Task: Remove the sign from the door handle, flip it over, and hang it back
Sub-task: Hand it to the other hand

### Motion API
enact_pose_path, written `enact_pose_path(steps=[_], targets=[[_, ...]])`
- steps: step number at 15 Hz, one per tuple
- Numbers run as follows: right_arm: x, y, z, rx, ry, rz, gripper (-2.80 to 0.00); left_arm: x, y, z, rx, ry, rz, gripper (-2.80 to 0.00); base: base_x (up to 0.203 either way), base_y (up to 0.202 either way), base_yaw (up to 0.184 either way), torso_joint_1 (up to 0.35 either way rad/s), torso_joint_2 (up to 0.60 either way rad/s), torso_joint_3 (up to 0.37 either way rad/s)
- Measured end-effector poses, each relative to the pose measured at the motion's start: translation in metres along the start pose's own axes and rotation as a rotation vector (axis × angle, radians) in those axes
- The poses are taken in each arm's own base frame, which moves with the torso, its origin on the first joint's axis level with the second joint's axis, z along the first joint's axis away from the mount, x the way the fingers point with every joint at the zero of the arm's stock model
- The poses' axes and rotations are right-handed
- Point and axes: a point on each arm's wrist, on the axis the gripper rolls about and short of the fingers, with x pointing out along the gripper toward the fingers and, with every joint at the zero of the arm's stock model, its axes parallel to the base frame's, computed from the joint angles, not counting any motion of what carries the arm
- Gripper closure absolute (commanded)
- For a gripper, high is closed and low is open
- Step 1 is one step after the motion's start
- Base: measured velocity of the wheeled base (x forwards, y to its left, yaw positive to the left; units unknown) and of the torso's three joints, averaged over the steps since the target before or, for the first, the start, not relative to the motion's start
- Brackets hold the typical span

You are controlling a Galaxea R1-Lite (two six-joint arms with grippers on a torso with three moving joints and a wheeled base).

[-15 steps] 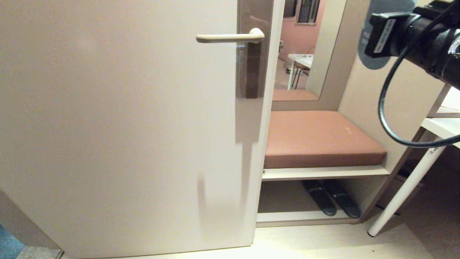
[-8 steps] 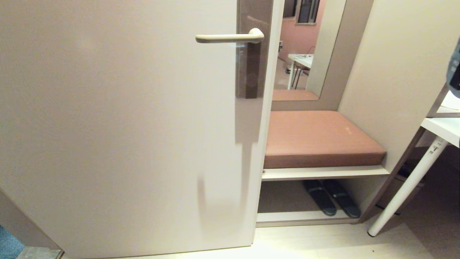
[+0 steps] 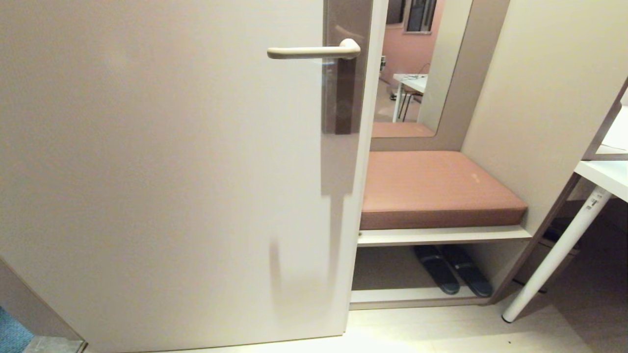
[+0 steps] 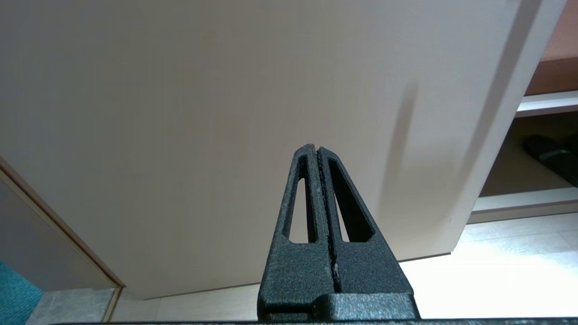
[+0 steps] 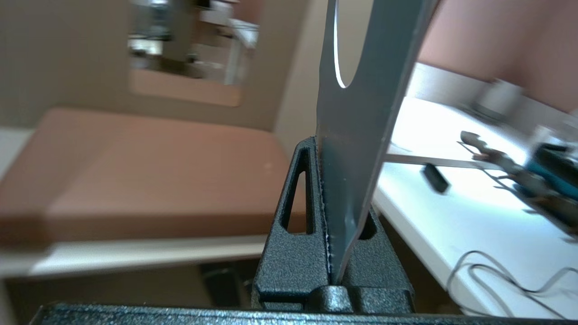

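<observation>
The door handle [image 3: 314, 50], a slim beige lever on a tall brownish plate [image 3: 346, 73] of the beige door [image 3: 162, 171], hangs bare in the head view. Neither arm shows in that view. In the right wrist view my right gripper [image 5: 321, 144] is shut on the sign [image 5: 361, 104], a blue-grey card standing edge-on between the fingers, with part of its round hole showing above them. It is off to the right of the door, over the edge of a white desk [image 5: 474, 212]. My left gripper [image 4: 314, 148] is shut on nothing, parked low in front of the door's lower part.
Right of the door is an alcove with a brown cushioned bench [image 3: 436, 186], dark slippers [image 3: 451, 274] on the shelf below and a mirror [image 3: 417, 63] above. The white desk [image 3: 603, 171] with a slanted leg [image 3: 554, 260] stands at far right, with cables and tools on it.
My right arm, holding the sign at the upper right of the head view a second ago, has swung off to the right and left that view. The door and handle have not moved.
</observation>
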Motion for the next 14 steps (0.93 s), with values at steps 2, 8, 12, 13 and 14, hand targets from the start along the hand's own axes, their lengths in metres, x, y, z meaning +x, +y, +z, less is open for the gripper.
enact_pose_path(steps=[2, 8, 12, 13, 14], targets=[[-0.024, -0.002, -0.022, -0.009, -0.008, 0.070, 0.00, 0.000, 0.000, 0.000, 0.000, 0.000, 0.000, 0.00, 0.000, 0.000, 0.000, 0.000, 0.00, 0.000], [-0.085, 0.006, -0.093, -0.013, 0.004, 0.232, 0.00, 0.000, 0.000, 0.000, 0.000, 0.000, 0.000, 0.00, 0.000, 0.000, 0.000, 0.000, 0.00, 0.000], [-0.110, 0.012, -0.126, -0.001, 0.011, 0.310, 0.00, 0.000, 0.000, 0.000, 0.000, 0.000, 0.000, 0.00, 0.000, 0.000, 0.000, 0.000, 0.00, 0.000], [-0.115, 0.013, -0.131, 0.011, 0.016, 0.326, 0.00, 0.000, 0.000, 0.000, 0.000, 0.000, 0.000, 0.00, 0.000, 0.000, 0.000, 0.000, 0.00, 0.000], [-0.119, 0.013, -0.135, 0.024, 0.028, 0.338, 0.00, 0.000, 0.000, 0.000, 0.000, 0.000, 0.000, 0.00, 0.000, 0.000, 0.000, 0.000, 0.00, 0.000]])
